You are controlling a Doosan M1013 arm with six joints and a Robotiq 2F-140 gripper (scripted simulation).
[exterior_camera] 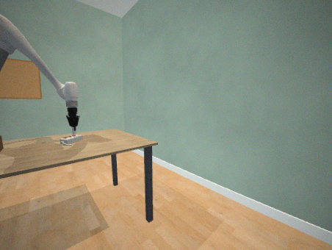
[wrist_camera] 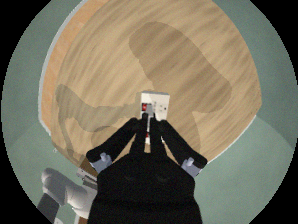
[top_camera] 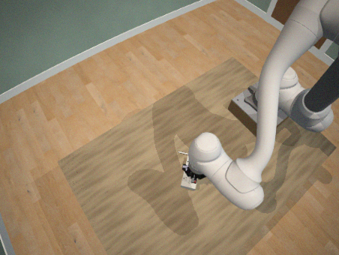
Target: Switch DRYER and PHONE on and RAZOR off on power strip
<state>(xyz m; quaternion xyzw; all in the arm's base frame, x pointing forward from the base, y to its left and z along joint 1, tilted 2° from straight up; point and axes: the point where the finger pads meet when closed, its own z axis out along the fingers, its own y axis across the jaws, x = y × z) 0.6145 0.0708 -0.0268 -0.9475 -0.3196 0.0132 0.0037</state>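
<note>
A white power strip (top_camera: 188,179) lies flat on the wooden table, the right way up. It also shows in the side view (exterior_camera: 70,140) and in the wrist view (wrist_camera: 153,104), where one red switch (wrist_camera: 145,106) is visible near its left side; the rest is hidden by my fingers. My gripper (wrist_camera: 149,109) is shut with nothing between the fingers and points straight down. In the side view the fingertips (exterior_camera: 73,131) hang just above the strip's top. In the overhead view the gripper (top_camera: 192,174) is largely hidden under the wrist. The switch labels are too small to read.
The arm's base plate (top_camera: 255,106) stands at the table's far right. The table edge and its dark legs (exterior_camera: 148,184) show in the side view, with wooden floor below.
</note>
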